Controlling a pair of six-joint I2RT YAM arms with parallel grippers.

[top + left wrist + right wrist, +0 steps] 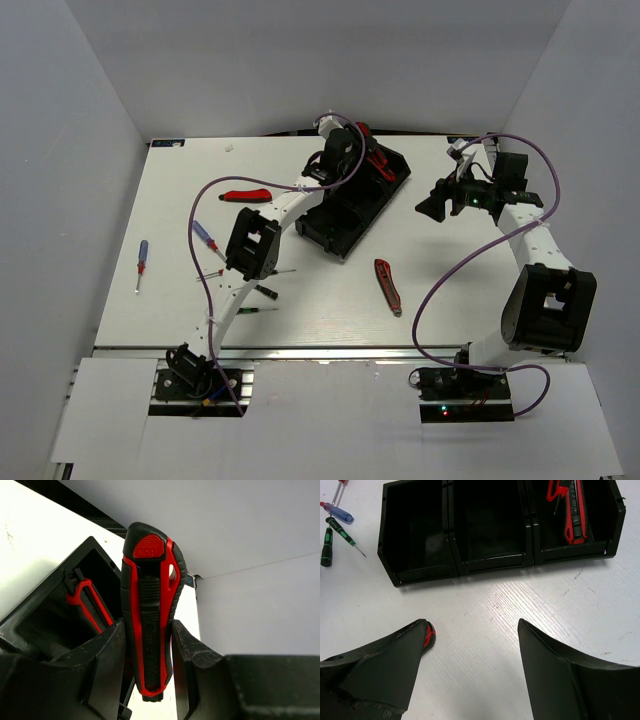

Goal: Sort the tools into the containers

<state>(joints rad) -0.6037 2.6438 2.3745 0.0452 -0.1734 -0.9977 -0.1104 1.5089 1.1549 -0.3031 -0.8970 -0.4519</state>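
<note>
Left hand (147,630): clamping the utility knife (150,605) across its narrow flanks, about mid-length. The tool is running in line with the fingers, and its slider end is sticking out past the fingertips.
Why held so: I judge the side pinch is keeping the long body straight, so it can go end-first into a square compartment and not bridge the rim.
Task's thing: the knife is riding in the left hand, off the table. The tray (45,587) is lying just beyond the fingertips and to one side, its end compartment open toward the hand.
End compartment: another utility knife is leaning inside it against a wall. The red utility knives are probably being grouped there.
Right hand (472,630): fingers standing wide apart, gripping nothing, hovering over bare table (485,605) just short of the tray's front wall. Likely keeping clear of the left arm.
Leftovers: the screwdrivers (340,530) are lying off to one side of the right hand, past the tray end away from the knife in the tray. Another knife (388,285) is lying behind the right hand, toward the arm bases.
Knife: red hard-plastic shell, black ribbed inlay down the middle, rounded ends, small oval hole near the tip.
Tray: matte black moulded plastic, straight dividers, sloped front lips.
Fingers: black, coarse-surfaced, wedge-shaped.
Table: white, showing fine streaked grain.
</note>
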